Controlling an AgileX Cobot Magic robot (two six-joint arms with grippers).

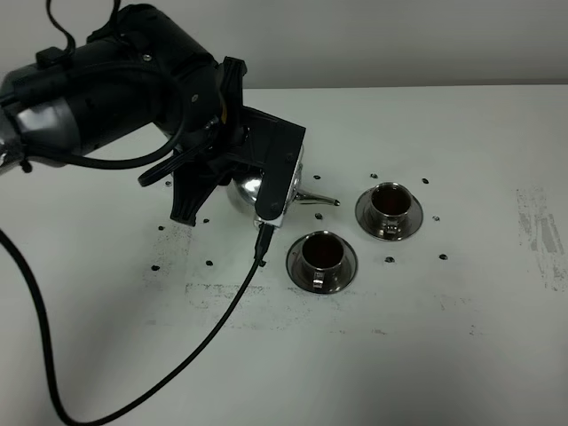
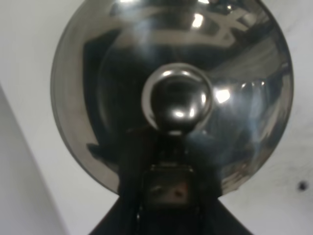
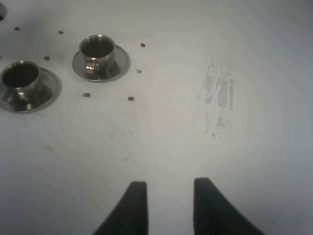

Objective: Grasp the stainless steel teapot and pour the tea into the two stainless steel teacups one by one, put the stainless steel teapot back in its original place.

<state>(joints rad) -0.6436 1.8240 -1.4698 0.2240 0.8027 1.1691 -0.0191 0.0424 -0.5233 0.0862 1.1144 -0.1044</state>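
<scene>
The stainless steel teapot (image 1: 241, 192) is held up in the air left of the cups, mostly hidden under my left arm. Only its thin spout (image 1: 319, 201) sticks out to the right. The left wrist view looks straight down on its domed lid and knob (image 2: 178, 98). My left gripper (image 1: 264, 188) sits at the handle side, and its dark fingers (image 2: 168, 196) look closed together around the handle. The two stainless steel teacups stand on saucers, one near (image 1: 321, 260) and one far right (image 1: 389, 210). Both hold reddish-brown tea (image 1: 323, 252). My right gripper (image 3: 170, 198) is open and empty above bare table, right of the cups (image 3: 98, 54).
A black cable (image 1: 177, 364) trails from the left arm across the front left of the white table. Small dark dots (image 1: 389, 259) ring the cups and teapot. A scuffed grey patch (image 1: 541, 232) marks the table at the far right.
</scene>
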